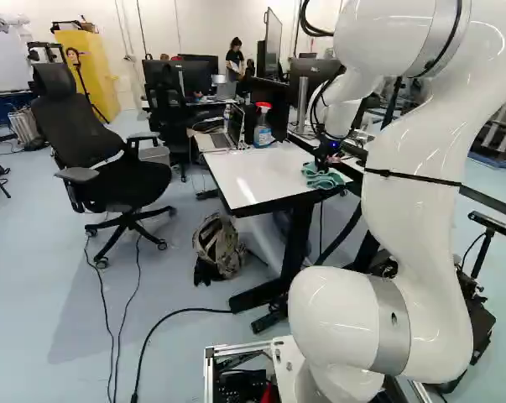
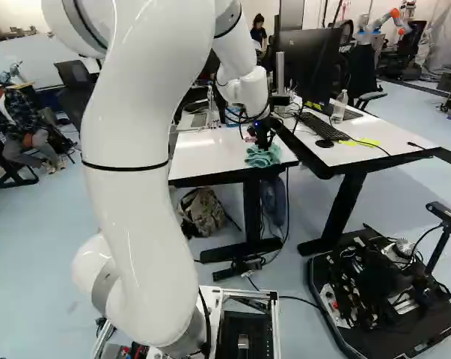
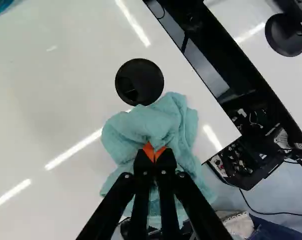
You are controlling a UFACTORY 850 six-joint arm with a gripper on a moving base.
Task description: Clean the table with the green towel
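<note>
Crumpled green towel (image 3: 135, 126), bunched on white table (image 3: 50, 100), near a corner

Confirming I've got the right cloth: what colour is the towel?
The towel is pale blue-green; it shows best in the wrist view.

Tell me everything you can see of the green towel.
The green towel is pale blue-green, soft-looking cloth, bunched into loose, rumpled folds rather than spread flat. It lies at a corner of the white table, beside the round black cap, with part of it reaching past the table's near edge. The gripper pinches a raised fold between its orange pads. Its underside is hidden.
</note>
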